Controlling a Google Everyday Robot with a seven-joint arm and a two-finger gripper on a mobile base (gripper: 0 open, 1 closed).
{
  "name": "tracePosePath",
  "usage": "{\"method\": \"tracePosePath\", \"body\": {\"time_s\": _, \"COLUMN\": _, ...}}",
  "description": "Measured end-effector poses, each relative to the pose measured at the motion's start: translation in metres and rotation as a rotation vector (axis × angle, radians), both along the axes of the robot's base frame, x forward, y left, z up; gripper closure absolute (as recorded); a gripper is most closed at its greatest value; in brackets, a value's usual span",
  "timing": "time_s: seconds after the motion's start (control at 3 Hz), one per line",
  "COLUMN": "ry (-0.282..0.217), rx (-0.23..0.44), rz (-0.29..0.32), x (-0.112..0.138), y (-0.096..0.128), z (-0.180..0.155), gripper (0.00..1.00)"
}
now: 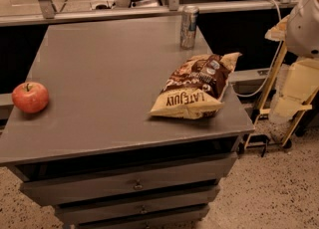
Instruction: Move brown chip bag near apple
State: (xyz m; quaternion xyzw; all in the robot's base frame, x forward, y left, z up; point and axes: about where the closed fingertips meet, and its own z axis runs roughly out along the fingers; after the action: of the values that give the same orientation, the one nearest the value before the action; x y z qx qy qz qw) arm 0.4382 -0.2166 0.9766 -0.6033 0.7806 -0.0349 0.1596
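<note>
From the one camera view I see a grey table [109,73] with drawers [134,185] beneath it. The brown chip bag [197,86] lies flat near the table's right edge, its tan printed end toward the front and its dark end toward the back. The apple [30,97] sits stem up at the far left edge, well apart from the bag, with bare tabletop between them. A silver can [189,26] stands upright at the back, just behind the bag and not touching it.

The gripper [293,91] hangs off to the right of the table, beyond its edge and below the white casing of the arm [305,21]. It is apart from the bag. It is open.

To my eye the bag has yet to be moved, so the step in hand is the reach for it. I would come down over the puffed middle of the bag rather than a thin sealed end, since crinkly film is likely to slip or fold. The approach should stay forward of the can. Lifting clear seems safer than dragging. The set-down wants care: the apple is round and close to the edge, so a nudge could roll it off.
</note>
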Motion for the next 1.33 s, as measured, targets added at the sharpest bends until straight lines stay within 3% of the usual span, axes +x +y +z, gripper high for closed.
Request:
{"method": "tracePosePath", "body": {"time_s": 0.33, "ry": 0.0, "rx": 0.0, "rz": 0.0, "x": 0.0, "y": 0.0, "z": 0.0, "gripper": 0.0}}
{"method": "tracePosePath", "body": {"time_s": 0.67, "ry": -0.027, "rx": -0.004, "rz": 0.049, "x": 0.022, "y": 0.004, "z": -0.007, "gripper": 0.0}}
{"method": "tracePosePath", "body": {"time_s": 1.0, "ry": -0.054, "rx": 0.011, "rz": 0.205, "x": 0.066, "y": 0.025, "z": -0.024, "gripper": 0.0}}
{"method": "tracePosePath", "body": {"time_s": 1.33, "ry": -0.056, "rx": 0.118, "rz": 0.433, "x": 0.13, "y": 0.068, "z": -0.079, "gripper": 0.25}}
